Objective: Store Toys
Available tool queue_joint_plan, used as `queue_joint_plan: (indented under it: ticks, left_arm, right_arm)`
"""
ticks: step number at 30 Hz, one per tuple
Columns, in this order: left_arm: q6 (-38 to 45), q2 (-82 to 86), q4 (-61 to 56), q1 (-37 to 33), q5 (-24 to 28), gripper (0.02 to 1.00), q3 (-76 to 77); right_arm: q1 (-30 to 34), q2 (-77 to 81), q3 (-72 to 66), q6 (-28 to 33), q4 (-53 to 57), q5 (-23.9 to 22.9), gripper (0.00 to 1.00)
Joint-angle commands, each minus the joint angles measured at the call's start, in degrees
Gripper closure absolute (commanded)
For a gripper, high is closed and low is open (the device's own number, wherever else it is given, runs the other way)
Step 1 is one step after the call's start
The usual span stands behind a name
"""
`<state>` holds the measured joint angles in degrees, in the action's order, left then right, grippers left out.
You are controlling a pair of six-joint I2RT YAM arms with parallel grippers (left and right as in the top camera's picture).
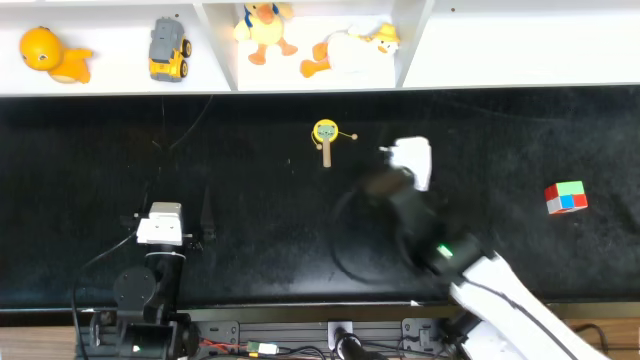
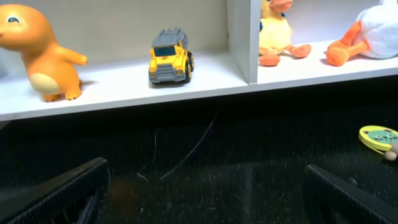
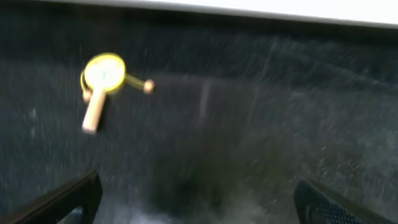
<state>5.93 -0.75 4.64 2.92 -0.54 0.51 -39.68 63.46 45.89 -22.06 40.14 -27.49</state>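
You're looking at the rattle drum (image 1: 326,133), lying on the black mat (image 1: 250,220) just in front of the shelf (image 1: 320,88). A duck (image 1: 265,28) and white plush (image 1: 350,50) are sitting in the compartment behind it. Your right gripper (image 3: 196,199) is hovering near-right of it, fingers spread. A colored cube (image 1: 566,197) is resting far right. Your left gripper (image 2: 205,186) is hanging at near left, fingers also apart.

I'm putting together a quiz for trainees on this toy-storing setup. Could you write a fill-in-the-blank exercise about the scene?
The yellow plastic toy truck shares a compartment of the white shelf with an ____ dinosaur-like figure.
The shelf's middle compartment holds ____ plush toys: a yellow plush duck and a white plush bird.
The multicoloured cube lies on the black tabletop on the ____ arm's side.
Missing words: orange; two; right.
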Motion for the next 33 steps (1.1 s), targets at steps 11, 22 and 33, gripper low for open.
queue_joint_plan:
  ticks: [11,22,33]
  left_arm:
    - [-0.2,0.6,0.2,0.0,-0.5,0.02,-0.1]
    - [-0.2,0.6,0.2,0.0,-0.5,0.02,-0.1]
    - [-0.2,0.6,0.2,0.0,-0.5,0.02,-0.1]
  right_arm:
    - [-2.5,32.4,26.2,-5.8,1.5,9.0,0.005]
    - [-2.7,44.3,31.4,-14.2,-1.3,8.6,0.007]
    - [-1.9,48.9,31.4,-14.2,-2.1,8.4,0.014]
